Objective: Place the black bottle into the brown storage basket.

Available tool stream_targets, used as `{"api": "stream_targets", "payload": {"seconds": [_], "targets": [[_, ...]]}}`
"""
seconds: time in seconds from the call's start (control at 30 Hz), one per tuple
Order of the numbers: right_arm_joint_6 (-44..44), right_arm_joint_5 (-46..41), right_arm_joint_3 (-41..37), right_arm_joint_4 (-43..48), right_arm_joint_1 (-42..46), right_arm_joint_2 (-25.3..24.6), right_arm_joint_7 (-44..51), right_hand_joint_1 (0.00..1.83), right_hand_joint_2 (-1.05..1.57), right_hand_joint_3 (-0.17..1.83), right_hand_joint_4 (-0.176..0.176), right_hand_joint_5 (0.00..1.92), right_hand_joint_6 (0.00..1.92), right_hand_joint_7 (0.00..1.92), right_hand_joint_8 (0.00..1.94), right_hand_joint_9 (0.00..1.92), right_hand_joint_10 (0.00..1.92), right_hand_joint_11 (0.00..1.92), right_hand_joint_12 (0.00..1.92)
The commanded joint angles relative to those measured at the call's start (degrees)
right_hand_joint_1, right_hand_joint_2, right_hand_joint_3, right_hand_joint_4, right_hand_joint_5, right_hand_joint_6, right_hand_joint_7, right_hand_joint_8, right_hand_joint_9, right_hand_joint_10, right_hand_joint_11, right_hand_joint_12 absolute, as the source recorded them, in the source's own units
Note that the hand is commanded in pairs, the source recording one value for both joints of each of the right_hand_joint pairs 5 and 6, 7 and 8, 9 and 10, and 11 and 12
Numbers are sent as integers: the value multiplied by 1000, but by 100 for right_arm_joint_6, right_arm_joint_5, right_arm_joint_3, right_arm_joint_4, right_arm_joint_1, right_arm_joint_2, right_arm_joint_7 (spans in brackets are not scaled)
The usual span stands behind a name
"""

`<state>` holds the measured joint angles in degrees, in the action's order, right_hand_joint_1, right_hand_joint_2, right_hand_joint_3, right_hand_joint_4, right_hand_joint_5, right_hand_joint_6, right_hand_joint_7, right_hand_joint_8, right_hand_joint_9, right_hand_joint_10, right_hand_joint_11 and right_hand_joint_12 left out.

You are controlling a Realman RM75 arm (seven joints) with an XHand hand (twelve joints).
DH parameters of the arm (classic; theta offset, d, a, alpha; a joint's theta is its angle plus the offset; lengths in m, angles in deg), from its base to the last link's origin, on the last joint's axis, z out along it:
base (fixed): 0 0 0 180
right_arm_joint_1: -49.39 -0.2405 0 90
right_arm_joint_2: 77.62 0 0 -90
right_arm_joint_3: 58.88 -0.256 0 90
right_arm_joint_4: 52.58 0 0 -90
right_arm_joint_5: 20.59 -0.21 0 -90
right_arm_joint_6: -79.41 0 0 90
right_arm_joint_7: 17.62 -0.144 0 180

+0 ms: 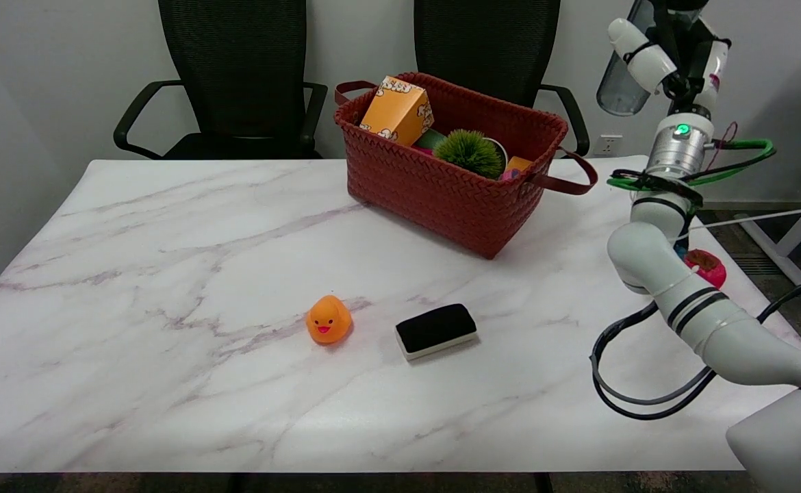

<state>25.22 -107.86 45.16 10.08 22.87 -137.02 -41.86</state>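
I reference everything to the brown storage basket (452, 161). The black bottle (623, 79) hangs well right of the basket and above its rim, grasped by the right hand (674, 58). I judge it rigid, light and smooth, best gripped mid-body. Its long axis tilts, lower end toward the basket.

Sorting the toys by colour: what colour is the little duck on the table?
Orange, with a red beak. The duck shows clearly in the head view, left of the black sponge.
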Motion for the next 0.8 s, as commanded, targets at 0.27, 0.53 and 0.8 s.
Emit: {"api": "stream_targets", "payload": {"seconds": [0.27,0.53,0.8], "targets": [[670,322,824,-419,-1242,-255,438,1062,940,58,0,897,897,1176,1176,797,797,584,584],[970,322,1255,-1173,-1782,-467,389,1055,923,93,0,892,892,1159,1159,776,776,543,543],[1335,322,1592,-1835,-2174,-706,422,1033,903,147,0,894,894,1153,1153,782,782,529,529]]}}
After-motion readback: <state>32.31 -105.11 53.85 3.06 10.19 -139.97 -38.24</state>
